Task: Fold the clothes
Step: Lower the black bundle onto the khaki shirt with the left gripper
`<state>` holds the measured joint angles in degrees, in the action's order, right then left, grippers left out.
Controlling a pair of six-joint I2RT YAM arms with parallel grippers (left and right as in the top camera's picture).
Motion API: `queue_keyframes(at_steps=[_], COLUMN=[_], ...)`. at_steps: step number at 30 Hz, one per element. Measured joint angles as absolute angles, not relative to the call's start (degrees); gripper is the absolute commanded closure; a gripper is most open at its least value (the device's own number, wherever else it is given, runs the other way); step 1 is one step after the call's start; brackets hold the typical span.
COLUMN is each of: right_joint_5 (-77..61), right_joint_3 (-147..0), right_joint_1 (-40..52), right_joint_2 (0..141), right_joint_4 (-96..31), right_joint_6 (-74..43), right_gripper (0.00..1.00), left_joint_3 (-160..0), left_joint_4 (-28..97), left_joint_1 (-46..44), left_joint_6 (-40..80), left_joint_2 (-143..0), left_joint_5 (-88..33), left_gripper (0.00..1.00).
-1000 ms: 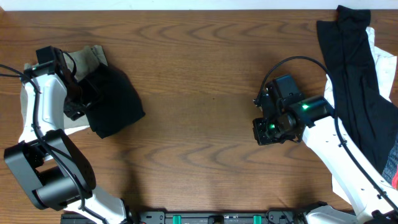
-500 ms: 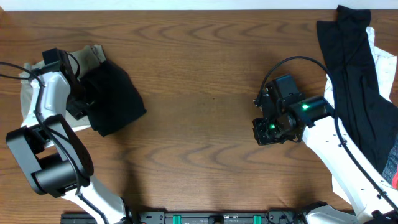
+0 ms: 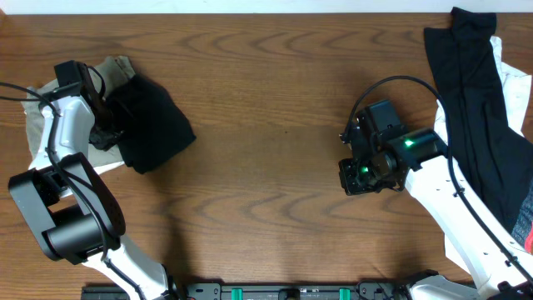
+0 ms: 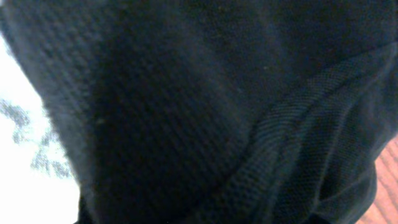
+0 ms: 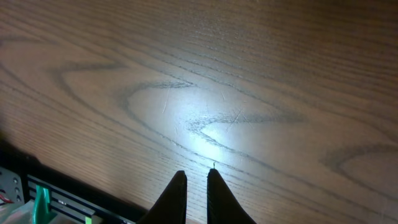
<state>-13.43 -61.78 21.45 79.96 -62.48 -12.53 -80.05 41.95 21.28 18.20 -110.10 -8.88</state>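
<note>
At the desk's left edge the left gripper point(image 3: 102, 133), its grip impossible to tell, is buried in a crumpled black fabric garment point(image 3: 154, 133), seemingly closing on it, while the right gripper point(image 5: 194, 186) hovers empty, fingers together; spreading it flat likely needs both.

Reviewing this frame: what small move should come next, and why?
Probably the left gripper should close on the crumpled black garment at the left edge. The right gripper hovers shut and empty over bare table. That garment lies unfolded, and the left arm is pressed against the black bundle.
</note>
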Motion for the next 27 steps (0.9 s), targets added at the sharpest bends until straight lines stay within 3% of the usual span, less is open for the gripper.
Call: queue_keyframes(at_steps=[2, 4, 5, 27], right_joint_5=[-13.4, -13.4, -13.4, -12.3], right_joint_3=[-61.8, -61.8, -61.8, -61.8], right_joint_1=[21.5, 21.5, 21.5, 21.5], right_joint_2=[80.0, 80.0, 80.0, 80.0], right_joint_4=[-62.6, -62.6, -62.6, -62.8], right_joint_6=[-12.5, -12.5, -12.5, -12.5], right_gripper=[0.89, 0.89, 0.89, 0.87], left_joint_3=[-80.1, -80.1, -80.1, -80.9], left_joint_4=[41.5, 41.2, 40.9, 39.2], left_joint_1=[21.3, 21.3, 21.3, 21.2], left_joint_6=[18.3, 18.5, 18.3, 9.5], left_joint_2=[-110.1, -110.1, -110.1, -102.6], left_joint_5=[-9.0, -9.1, -9.1, -3.2], left_gripper=[0.66, 0.89, 0.94, 0.94])
